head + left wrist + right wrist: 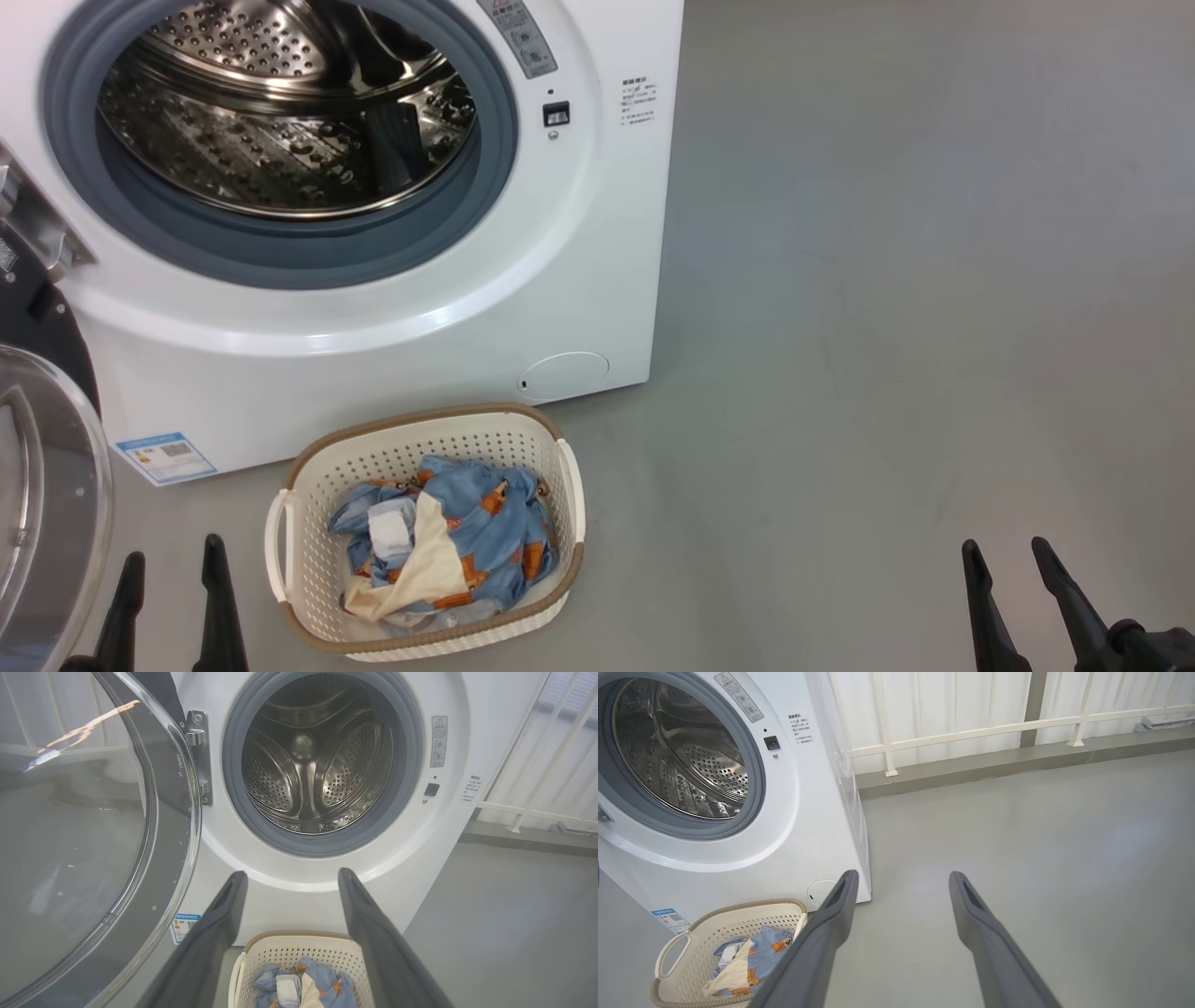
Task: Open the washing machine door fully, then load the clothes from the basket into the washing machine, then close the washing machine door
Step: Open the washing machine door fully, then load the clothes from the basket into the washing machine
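The white washing machine [392, 327] stands with its steel drum [280, 112] exposed. Its door [42, 504] is swung out to the left, the clear glass bowl [70, 835] facing me. On the floor in front sits the cream basket [317, 485] holding the light blue clothes [485, 523] with cream and white parts. My left gripper [173, 551] is open at the lower left, just left of the basket. My right gripper [1008, 551] is open at the lower right over bare floor, far from the basket. Nothing sits between either pair of fingers.
Grey floor [887, 327] stretches to the right of the machine. A white railing [971, 732] and a low kerb [994, 765] run along the wall behind. A blue label [166, 457] and a round flap [563, 375] sit low on the machine's front.
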`<state>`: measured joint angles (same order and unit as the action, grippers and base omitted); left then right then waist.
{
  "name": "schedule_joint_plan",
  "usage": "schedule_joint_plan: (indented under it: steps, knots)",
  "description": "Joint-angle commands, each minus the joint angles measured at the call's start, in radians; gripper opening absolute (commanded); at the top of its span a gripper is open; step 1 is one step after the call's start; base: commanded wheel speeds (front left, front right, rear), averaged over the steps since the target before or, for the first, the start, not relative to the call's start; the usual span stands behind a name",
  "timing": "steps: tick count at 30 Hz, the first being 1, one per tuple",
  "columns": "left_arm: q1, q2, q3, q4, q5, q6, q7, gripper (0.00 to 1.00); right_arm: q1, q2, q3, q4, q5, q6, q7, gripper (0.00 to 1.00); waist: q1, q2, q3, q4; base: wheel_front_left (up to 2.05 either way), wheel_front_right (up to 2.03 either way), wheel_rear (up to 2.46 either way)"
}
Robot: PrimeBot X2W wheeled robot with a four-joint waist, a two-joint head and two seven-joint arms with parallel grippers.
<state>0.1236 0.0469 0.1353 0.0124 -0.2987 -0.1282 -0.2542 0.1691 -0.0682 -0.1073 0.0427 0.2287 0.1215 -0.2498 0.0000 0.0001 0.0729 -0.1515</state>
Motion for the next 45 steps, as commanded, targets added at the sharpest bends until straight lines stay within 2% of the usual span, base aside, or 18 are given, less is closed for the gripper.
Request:
schedule_joint_plan:
  steps: [1, 10, 27, 45]
  knots:
    - [-0.031, 0.006, 0.037, -0.023, 0.017, -0.002, -0.008, 1.0, -0.018, -0.014, 0.019, -0.026, -0.013, 0.009, -0.012, 1.0, 0.0, -0.0001, -0.001, 0.003, 0.0, 0.0, 0.0]
    - [0.002, 0.006, 0.029, -0.022, 0.016, -0.002, -0.008, 1.0, -0.011, -0.017, 0.021, -0.018, -0.016, 0.009, -0.012, 1.0, 0.0, -0.0001, -0.025, 0.018, 0.0, 0.0, 0.0]
    - [0.091, 0.006, -0.015, -0.018, -0.005, -0.002, -0.008, 1.0, 0.014, -0.061, 0.042, 0.006, -0.013, 0.009, -0.012, 1.0, 0.0, -0.0001, -0.089, 0.042, 0.0, 0.0, 0.0]
    - [0.1, 0.004, -0.013, -0.023, -0.018, -0.002, -0.008, 1.0, 0.016, -0.067, 0.031, 0.001, -0.014, 0.009, -0.012, 1.0, 0.0, -0.0001, -0.09, 0.062, 0.0, 0.0, 0.0]
